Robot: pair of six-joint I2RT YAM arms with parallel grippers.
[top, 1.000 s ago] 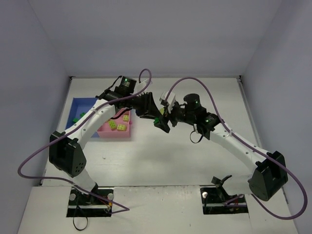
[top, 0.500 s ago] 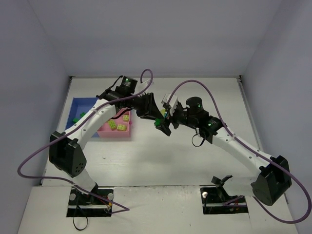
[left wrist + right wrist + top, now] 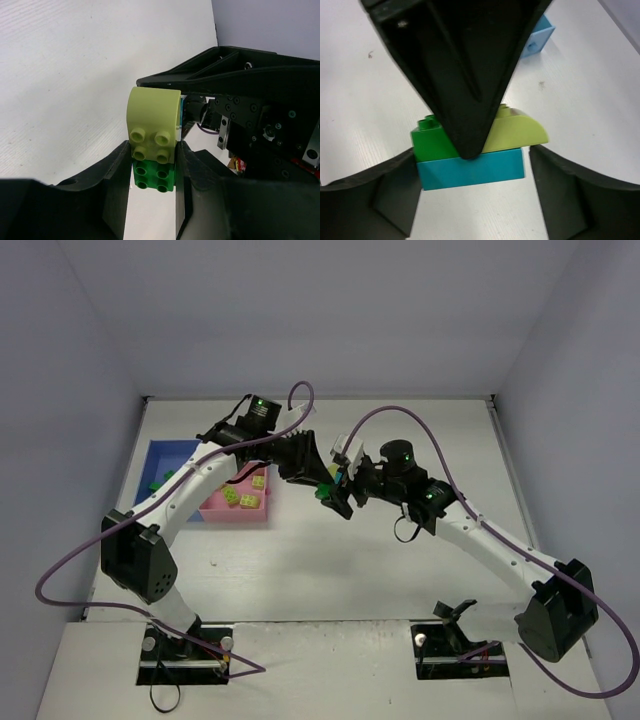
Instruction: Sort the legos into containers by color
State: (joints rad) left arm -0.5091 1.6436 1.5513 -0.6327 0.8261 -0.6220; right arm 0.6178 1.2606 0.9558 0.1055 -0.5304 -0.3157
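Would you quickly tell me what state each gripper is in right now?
Left gripper: closed on the green brick, yellow-green brick attached.
Right gripper: flanks the teal brick; grip cannot be told.

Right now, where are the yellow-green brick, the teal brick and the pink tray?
yellow-green brick [image 3: 154, 112]: left wrist view, rounded face
teal brick [image 3: 470, 173]: right wrist view, long side
pink tray [image 3: 215, 510]: top view, bare near corner

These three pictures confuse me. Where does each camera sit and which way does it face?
Top external: above, behind the arms, facing down at the table; both arms, left hand by right hand.
Left wrist: on the left arm, facing along its fingers at the brick stack.
Right wrist: on the right arm, facing down between its fingers.
Shared: both wrist views show the stack and the other hand.
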